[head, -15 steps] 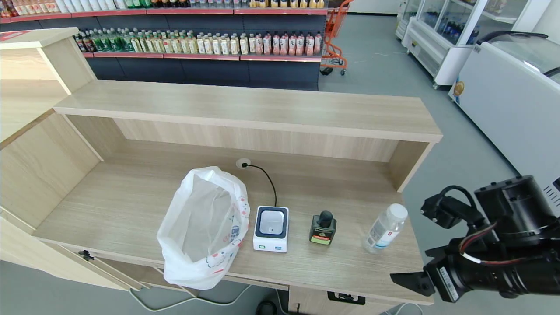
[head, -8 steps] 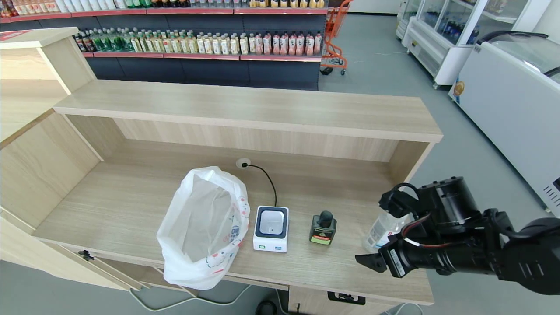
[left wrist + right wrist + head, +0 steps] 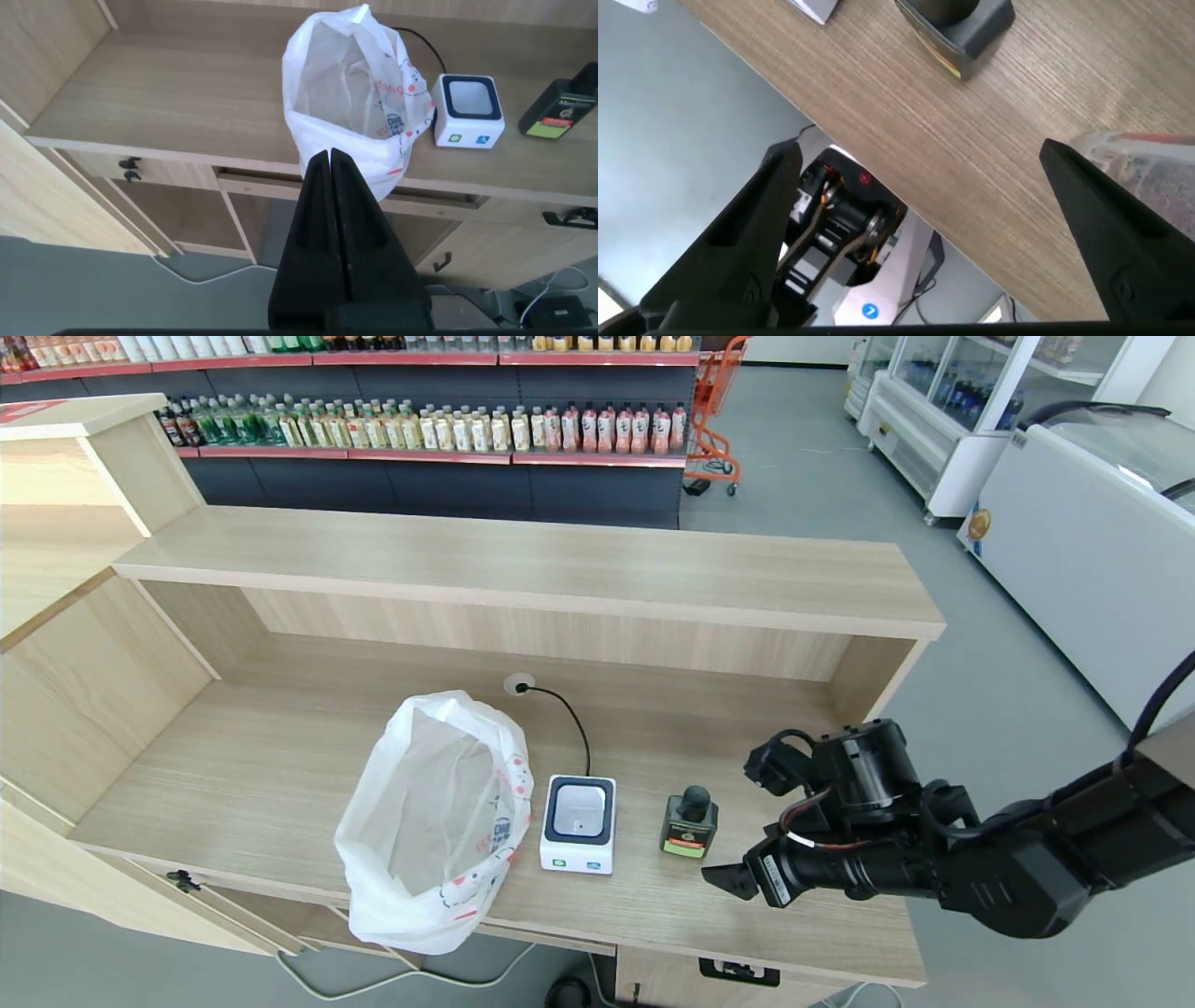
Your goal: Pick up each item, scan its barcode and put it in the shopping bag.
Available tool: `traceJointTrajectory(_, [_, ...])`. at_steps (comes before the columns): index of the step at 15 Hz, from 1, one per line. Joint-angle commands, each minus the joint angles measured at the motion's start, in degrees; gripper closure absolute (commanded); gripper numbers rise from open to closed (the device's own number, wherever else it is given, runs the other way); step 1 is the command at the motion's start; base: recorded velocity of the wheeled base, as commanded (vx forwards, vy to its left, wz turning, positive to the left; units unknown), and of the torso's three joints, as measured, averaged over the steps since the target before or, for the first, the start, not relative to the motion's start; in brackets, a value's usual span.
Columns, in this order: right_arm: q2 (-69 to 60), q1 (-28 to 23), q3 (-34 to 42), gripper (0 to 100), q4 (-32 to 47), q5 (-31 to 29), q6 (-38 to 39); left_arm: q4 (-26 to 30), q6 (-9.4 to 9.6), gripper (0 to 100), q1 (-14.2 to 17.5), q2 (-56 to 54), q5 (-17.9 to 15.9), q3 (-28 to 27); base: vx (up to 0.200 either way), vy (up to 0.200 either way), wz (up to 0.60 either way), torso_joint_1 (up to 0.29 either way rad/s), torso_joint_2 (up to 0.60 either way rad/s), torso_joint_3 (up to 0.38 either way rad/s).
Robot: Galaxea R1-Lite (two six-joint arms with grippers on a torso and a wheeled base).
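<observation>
Worktop, left to right along the front edge: white shopping bag, mouth open and standing; white scanner just beside it, not touching as far as I can tell; dark bottle with a black cap, upright, a little apart from the scanner. A black cable runs from the scanner back to a hole in the worktop.

Right gripper: fingers spread wide, nothing held. It hovers low over the front right part of the worktop, pointing toward the dark bottle and short of it.

Clear bottle: the right wrist view picks it up close by one open finger; contact cannot be judged. From the head view the right arm covers that end of the worktop.

Left gripper: fingers pressed together, nothing between them. The left wrist view places it off the front of the worktop, in front of the bag. That same view takes in the cabinet fronts under the worktop and a few small dark handles, and it looks straight into the bag's open mouth.
</observation>
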Motion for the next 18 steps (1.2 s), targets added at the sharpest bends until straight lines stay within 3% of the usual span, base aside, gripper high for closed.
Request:
traceJointTrajectory(1, [2.8,0.1,-0.9,0,-0.9,0.7,-1.5,0.0,-0.01,100,0.0,0.1,0.0,0.0,0.000,0.000,0.00,0.000,0.00,0.000])
traceJointTrajectory(7, [7.4,-0.5,-3.6,0,-6.8,0.7,-7.7,0.0,-0.01,100,0.0,0.0,0.0,-0.1,0.000,0.000,0.00,0.000,0.00,0.000])
traceJointTrajectory(18, [18.2,-0.5,-12.7,0,-12.1,3.4,-9.2,0.0,-0.01,100,0.0,0.0,-0.1,0.0,0.000,0.000,0.00,0.000,0.00,0.000])
